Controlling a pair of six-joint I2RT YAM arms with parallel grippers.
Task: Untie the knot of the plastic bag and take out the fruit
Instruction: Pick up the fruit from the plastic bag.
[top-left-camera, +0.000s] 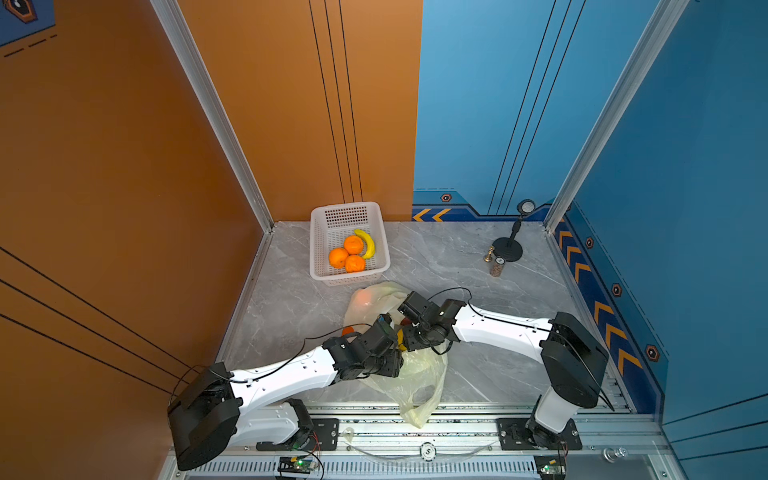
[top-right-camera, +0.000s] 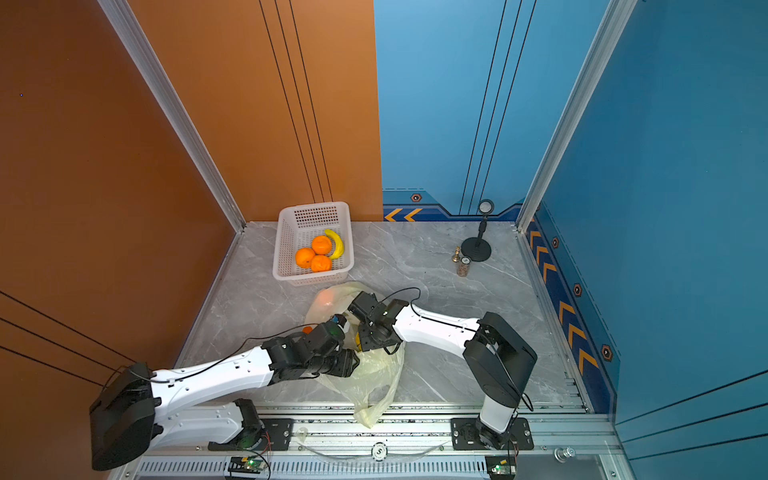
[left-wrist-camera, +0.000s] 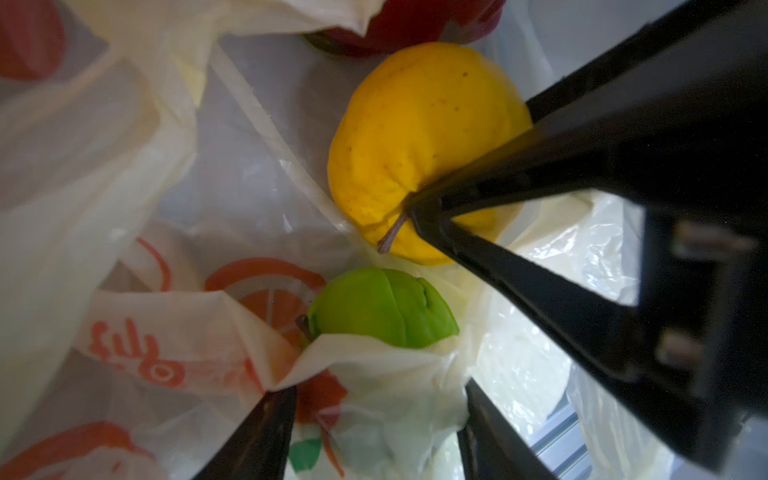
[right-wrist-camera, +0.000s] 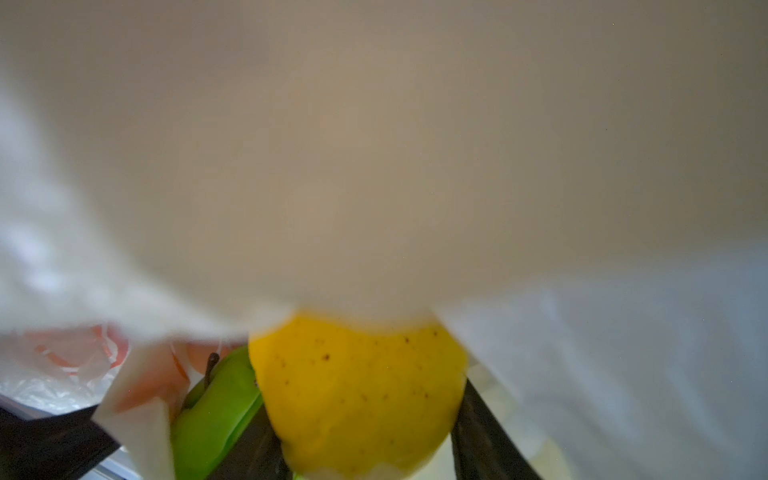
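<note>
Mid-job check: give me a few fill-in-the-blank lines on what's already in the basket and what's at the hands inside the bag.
1. The white basket holds one banana and ___ oranges.
2. Inside the plastic bag, the right hand straddles the ___ fruit.
3. Right next to that one, partly tucked under a fold of the bag, lies a ___ fruit.

Missing words: three; yellow; green.

One yellow fruit (right-wrist-camera: 357, 365) sits between the fingers of the right gripper (right-wrist-camera: 363, 392), with one green fruit (left-wrist-camera: 382, 307) just beside them and one plastic bag (top-left-camera: 415, 374) around both. Well beyond are one basket (top-left-camera: 320, 232), three oranges (top-left-camera: 338, 257) and one banana (top-left-camera: 368, 243).
</note>
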